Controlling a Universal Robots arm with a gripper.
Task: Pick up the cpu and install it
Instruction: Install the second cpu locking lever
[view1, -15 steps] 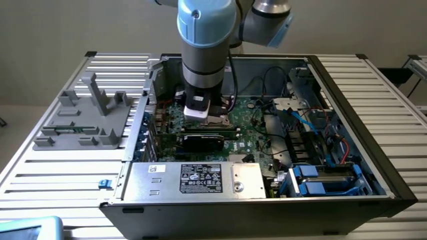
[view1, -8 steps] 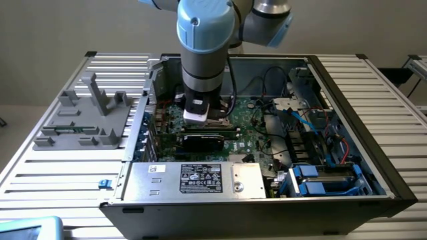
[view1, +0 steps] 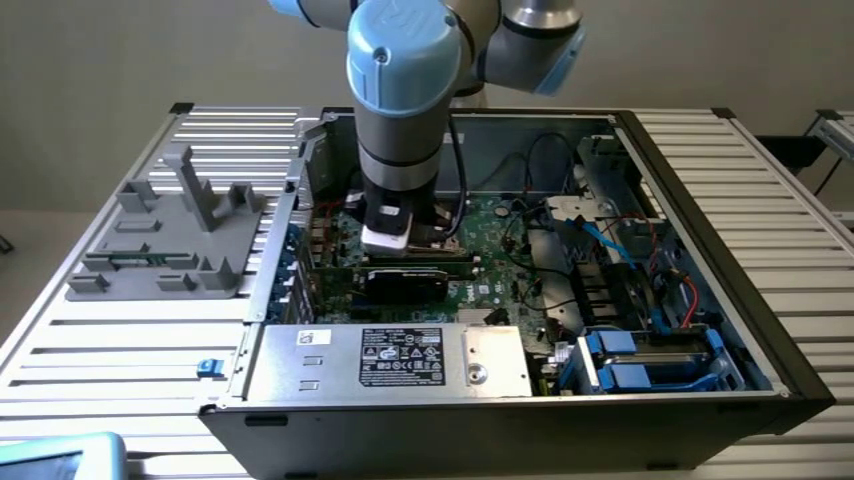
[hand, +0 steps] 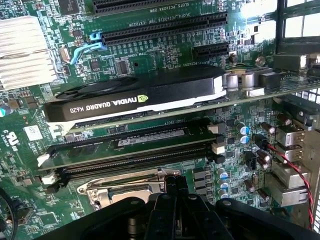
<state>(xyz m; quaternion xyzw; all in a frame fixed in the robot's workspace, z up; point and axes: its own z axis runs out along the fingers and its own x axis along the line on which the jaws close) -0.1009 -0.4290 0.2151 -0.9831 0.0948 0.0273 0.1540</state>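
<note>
exterior view looks down at the open computer case (view1: 534, 260); wrist view hovers close, perhaps obliquely, over its motherboard (hand: 150, 65).

Graphics card (hand: 135, 100) (seated), heatsink (hand: 22, 50)

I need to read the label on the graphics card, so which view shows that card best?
The wrist view: the graphics card lies across the picture with its white lettering on the black shroud readable, standing in a slot on the green motherboard. In the exterior view the card is a small dark block just below the arm, lettering unreadable.
</note>
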